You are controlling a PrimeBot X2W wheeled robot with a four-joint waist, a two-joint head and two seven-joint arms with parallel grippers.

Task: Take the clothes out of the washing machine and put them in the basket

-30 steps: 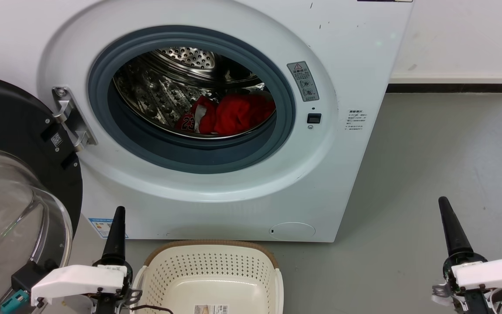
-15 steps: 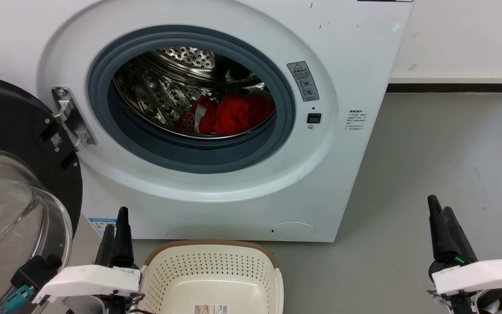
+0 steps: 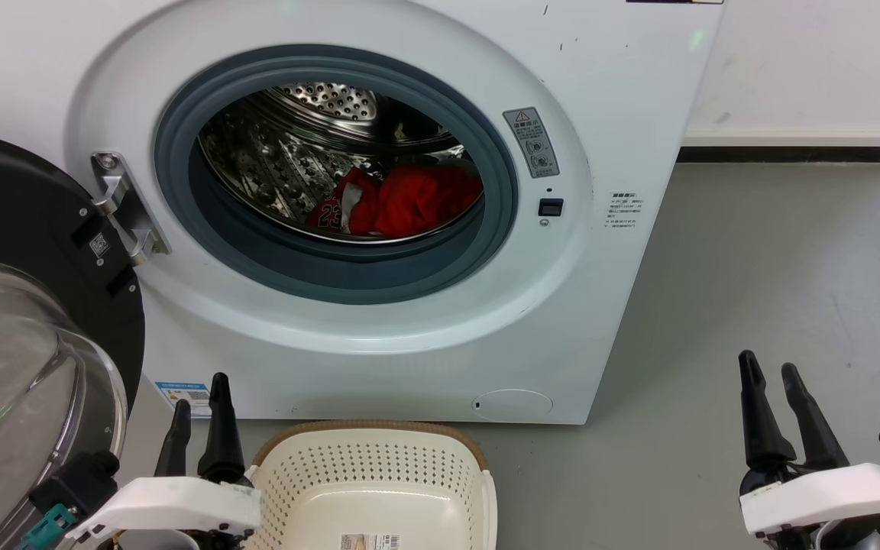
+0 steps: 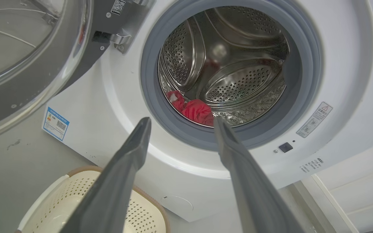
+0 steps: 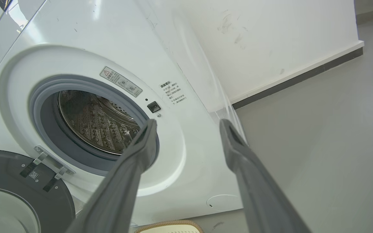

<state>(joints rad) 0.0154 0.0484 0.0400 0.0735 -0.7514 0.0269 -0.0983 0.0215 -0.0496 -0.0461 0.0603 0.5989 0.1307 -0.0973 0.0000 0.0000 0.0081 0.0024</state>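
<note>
The white washing machine [image 3: 623, 99] stands in front of me with its porthole open. Red clothes [image 3: 409, 200] with white trim and a number 23 lie low in the steel drum; the left wrist view shows the clothes [image 4: 197, 110] behind the grey gasket. The cream basket [image 3: 367, 489] sits on the floor below the porthole. My left gripper [image 3: 199, 389] is open at the basket's left, its fingers [image 4: 128, 161] apart and empty. My right gripper [image 3: 768, 367] is open over bare floor at the lower right, holding nothing.
The black-rimmed glass door [image 3: 20, 344] swings out at the left, close to my left arm. Grey floor [image 3: 776, 267] stretches to the right of the washer, up to a white wall with a dark baseboard [image 3: 791, 153].
Both grippers have stayed open but turned, their fingers now showing apart. Each has also drifted slightly lower in the head view. The clothes, basket and door have not moved.
</note>
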